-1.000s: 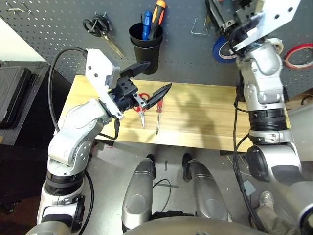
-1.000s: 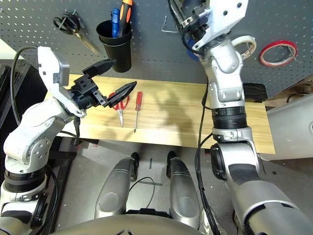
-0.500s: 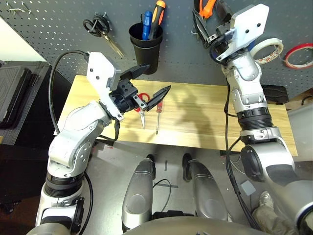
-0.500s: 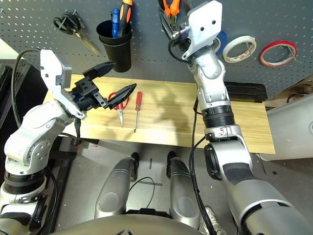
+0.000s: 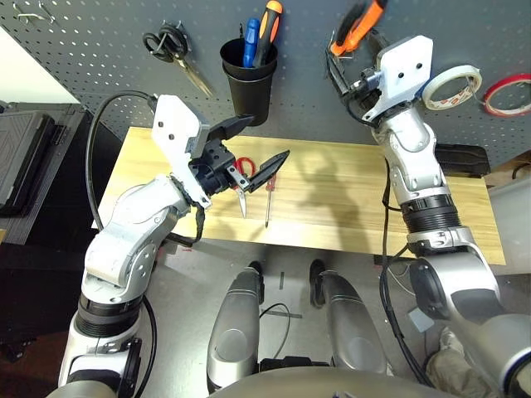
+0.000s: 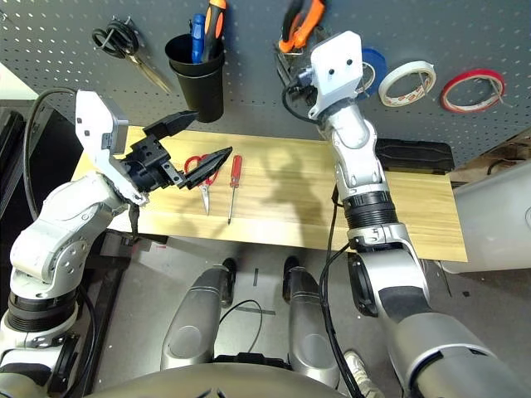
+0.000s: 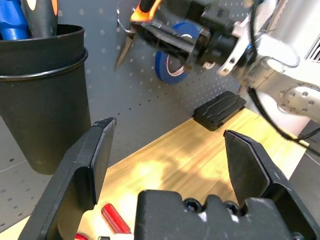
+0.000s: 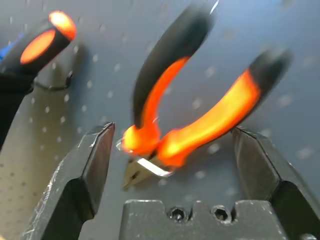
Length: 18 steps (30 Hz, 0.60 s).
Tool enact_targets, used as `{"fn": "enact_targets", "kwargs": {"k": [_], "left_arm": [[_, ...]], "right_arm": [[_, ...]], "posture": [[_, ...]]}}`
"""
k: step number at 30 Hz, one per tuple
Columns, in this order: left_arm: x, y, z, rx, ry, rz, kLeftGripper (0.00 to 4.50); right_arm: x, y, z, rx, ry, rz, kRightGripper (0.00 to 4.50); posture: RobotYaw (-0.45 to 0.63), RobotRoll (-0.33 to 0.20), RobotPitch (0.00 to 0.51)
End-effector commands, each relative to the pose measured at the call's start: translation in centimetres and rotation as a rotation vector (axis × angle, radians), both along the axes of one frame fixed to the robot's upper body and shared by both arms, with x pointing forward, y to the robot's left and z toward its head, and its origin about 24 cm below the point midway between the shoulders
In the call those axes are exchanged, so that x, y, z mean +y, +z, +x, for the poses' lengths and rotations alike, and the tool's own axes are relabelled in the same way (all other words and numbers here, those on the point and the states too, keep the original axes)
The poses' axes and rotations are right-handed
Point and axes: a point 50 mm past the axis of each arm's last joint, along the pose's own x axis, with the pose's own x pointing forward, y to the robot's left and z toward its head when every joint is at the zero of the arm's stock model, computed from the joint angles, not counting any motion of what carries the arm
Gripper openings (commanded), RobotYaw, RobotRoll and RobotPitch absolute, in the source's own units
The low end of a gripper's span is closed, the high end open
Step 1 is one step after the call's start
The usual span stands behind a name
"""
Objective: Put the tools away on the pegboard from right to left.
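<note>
Hanging step: pliers (image 8: 185,120) sit on a hook on the pegboard (image 5: 99,50), handles up; right gripper (image 8: 172,165) is just in front of them, jaws spread wide, touching nothing I can make out.
Reason, judged: pliers look freshly released; jaws stand apart so the arm can back off without snagging the handles.
Left gripper (image 6: 189,141): jaws spread, empty, hovering over the table's left part, above the red scissors (image 6: 199,170); probably waiting its turn.
Tools still down: red scissors and screwdriver (image 6: 233,184) lie side by side on the table, near the left gripper.
Already up: red tape ring (image 6: 471,89) at far right of the board, pliers to its left.
Other board items: white tape (image 6: 406,83), blue tape (image 6: 373,62), black cup (image 6: 197,75) with drivers, black scissors (image 6: 120,46) at far left.
Surface: pale wooden table (image 6: 423,224), flat, black pad (image 7: 219,109) at its far right.
Room: grey floor below, dark case at left.
</note>
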Motion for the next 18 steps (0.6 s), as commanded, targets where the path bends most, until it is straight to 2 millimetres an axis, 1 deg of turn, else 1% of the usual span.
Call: {"fn": "enact_targets", "kwargs": {"k": [1, 2, 6, 12, 15, 18], "left_arm": [[0.1, -1.1, -0.1, 0.038, 0.011, 0.018, 4.50], [0.2, -1.3, -0.1, 0.046, 0.015, 0.020, 4.50], [0.2, -2.6, 0.1, 0.094, 0.033, 0.028, 4.50], [0.3, -5.2, 0.6, 0.173, 0.084, 0.049, 4.50], [-0.2, -7.1, 0.8, 0.238, 0.122, 0.057, 4.50], [-0.7, -8.4, 1.1, 0.279, 0.155, 0.066, 4.50]], "right_arm": [[-2.0, -0.2, -1.8, -0.090, 0.077, 0.023, 4.49], [-2.3, -0.6, -2.2, -0.078, 0.099, 0.004, 4.49], [-3.6, -3.0, -3.8, 0.058, 0.189, -0.084, 4.49], [-5.4, -7.7, -6.8, 0.347, 0.271, -0.249, 4.49], [-5.9, -10.5, -8.1, 0.523, 0.299, -0.379, 4.49], [-6.0, -12.0, -8.7, 0.637, 0.309, -0.459, 4.49]], "posture": [[0.23, 0.000, 0.303], [0.23, 0.000, 0.303], [0.22, 0.000, 0.306], [0.20, 0.000, 0.308], [0.20, 0.000, 0.311], [0.19, 0.000, 0.313]]}}
